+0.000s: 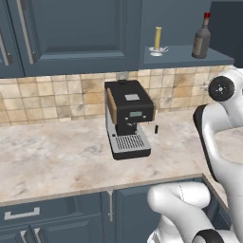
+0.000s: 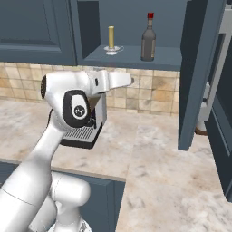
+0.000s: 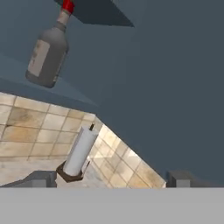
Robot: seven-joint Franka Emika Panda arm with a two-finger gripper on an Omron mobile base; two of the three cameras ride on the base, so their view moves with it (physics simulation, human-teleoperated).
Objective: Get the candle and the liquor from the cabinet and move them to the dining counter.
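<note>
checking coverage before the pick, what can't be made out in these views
- Coffee machine: right base view, mostly hidden behind the arm.
- Liquor: hand view, cap cut off by the top edge.
- Paper-towel roll: right base view, hidden behind the open cabinet door.
- Candle: small in both base views; wick and holder detail unreadable.
- Tool: just the fingertips show, open, holding nothing.

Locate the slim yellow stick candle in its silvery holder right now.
The slim yellow stick candle stands on the open dark blue cabinet's shelf, left of the red-capped dark glass liquor bottle, above the coffee machine.
</note>
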